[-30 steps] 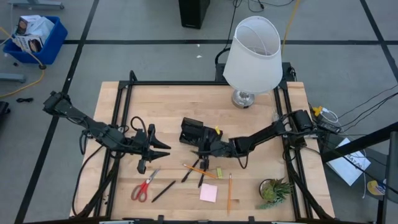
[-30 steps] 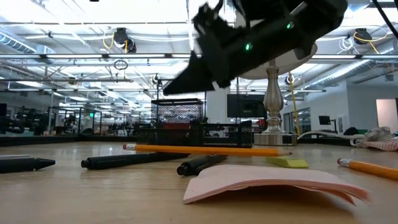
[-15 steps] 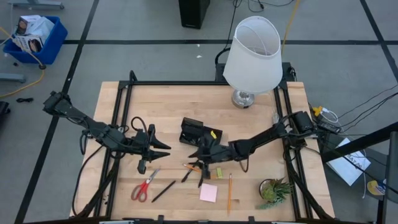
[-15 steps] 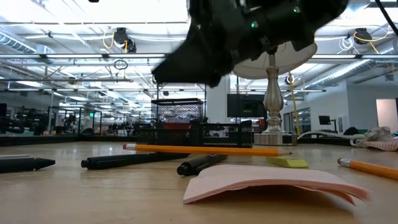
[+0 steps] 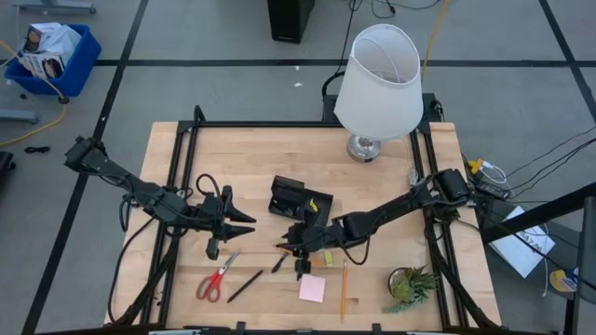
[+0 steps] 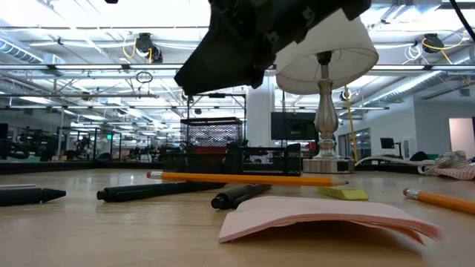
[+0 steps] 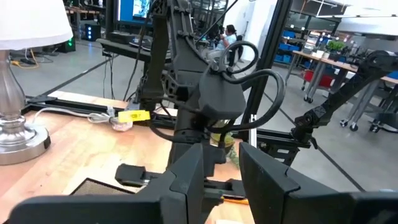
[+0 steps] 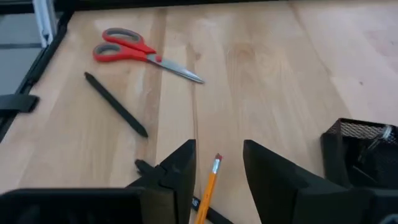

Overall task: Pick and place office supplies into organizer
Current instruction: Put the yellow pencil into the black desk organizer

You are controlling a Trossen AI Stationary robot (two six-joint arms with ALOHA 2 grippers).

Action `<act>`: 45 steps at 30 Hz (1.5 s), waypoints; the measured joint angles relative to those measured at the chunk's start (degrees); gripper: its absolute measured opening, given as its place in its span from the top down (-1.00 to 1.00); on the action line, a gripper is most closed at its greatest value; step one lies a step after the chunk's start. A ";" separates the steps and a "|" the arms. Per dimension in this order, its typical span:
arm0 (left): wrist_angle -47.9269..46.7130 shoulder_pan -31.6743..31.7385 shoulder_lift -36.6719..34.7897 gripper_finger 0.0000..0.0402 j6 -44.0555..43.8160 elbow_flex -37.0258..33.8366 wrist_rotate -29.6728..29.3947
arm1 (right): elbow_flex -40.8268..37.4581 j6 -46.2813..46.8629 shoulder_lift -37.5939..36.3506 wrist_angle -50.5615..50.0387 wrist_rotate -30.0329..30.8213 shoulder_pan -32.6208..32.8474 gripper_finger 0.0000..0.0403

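The right gripper (image 5: pixel 296 249) stretched low across the table, its fingers parted and empty over an orange wooden pencil (image 8: pixel 208 186) lying beside the black mesh organizer (image 5: pixel 298 198). The left gripper (image 5: pixel 244 223) waited nearby, fingers slightly apart, empty.

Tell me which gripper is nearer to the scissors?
Right. The left gripper hovers high above the table; the right gripper, open, is nearer, over the pencil.
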 joint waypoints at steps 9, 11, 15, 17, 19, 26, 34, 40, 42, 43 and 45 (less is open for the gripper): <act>0.48 -0.04 -0.02 0.47 -0.22 0.00 0.00 | 13.11 1.41 10.73 -13.66 -0.19 -0.96 0.38; 0.39 -0.33 0.00 0.47 -0.22 0.00 -0.01 | 15.51 1.51 11.64 -14.66 -0.12 -0.91 0.38; 0.34 -0.66 0.00 0.47 -0.15 0.00 0.02 | 16.78 2.40 11.79 -18.27 -0.26 -0.63 0.38; 0.16 -0.79 -0.01 0.47 -0.13 0.00 0.02 | 16.76 3.19 11.92 -19.08 -0.33 -0.74 0.38; 0.13 -0.79 0.00 0.47 -0.18 0.00 0.09 | 16.73 3.17 11.94 -19.02 -1.16 -0.83 0.38; 0.36 -0.79 0.00 0.47 -0.14 0.00 0.09 | 16.67 3.08 14.76 -17.77 -3.45 -1.46 0.38; 0.48 -0.79 0.00 0.47 -0.10 0.00 0.09 | 16.67 3.01 15.85 -17.61 -4.83 -2.75 0.38; 0.39 -0.79 0.00 0.47 -0.11 0.00 0.09 | 16.67 2.73 16.13 -17.41 -6.27 -2.75 0.38; 0.39 -0.79 0.00 0.47 -0.09 0.00 0.09 | 16.65 2.72 16.14 -17.63 -6.31 -2.75 0.38; 0.37 -0.79 0.00 0.47 -0.11 0.00 0.09 | 16.65 2.71 16.14 -17.80 -6.32 -2.75 0.38; 0.37 -0.79 0.00 0.47 -0.09 0.00 0.09 | 16.65 2.71 16.14 -18.03 -6.29 -2.75 0.38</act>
